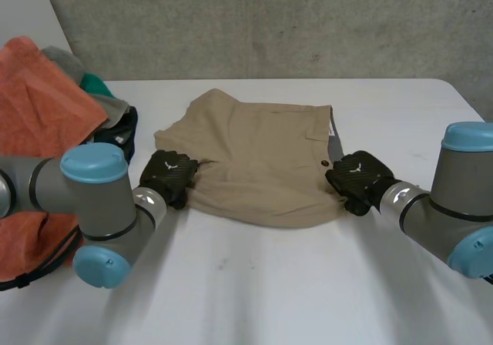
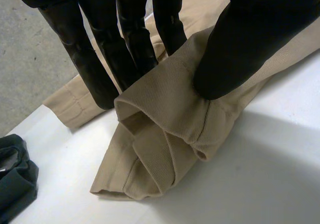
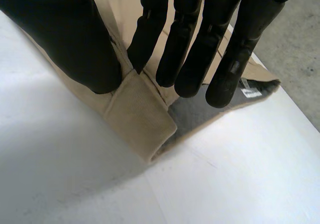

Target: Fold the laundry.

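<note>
The white desk (image 1: 308, 283) lay before me, and tan shorts (image 1: 262, 160) were spread flat across its middle. A heap (image 1: 46, 114) of orange, grey, green and dark clothes sat at the desk's left edge, just beside my left arm. My left robot hand (image 1: 169, 175) pinched the shorts' left edge, where the cloth was bunched into a raised fold, with the thumb (image 2: 250, 39) on top and the fingers (image 2: 100, 64) on the fold's other side. My right robot hand (image 1: 356, 177) gripped the right edge at the waistband, a turned-up flap caught between its thumb and straight fingers. A white label (image 3: 248, 91) showed inside the waistband near those fingertips. A small dark button (image 1: 324, 162) sat on the shorts just beside my right robot hand.
</note>
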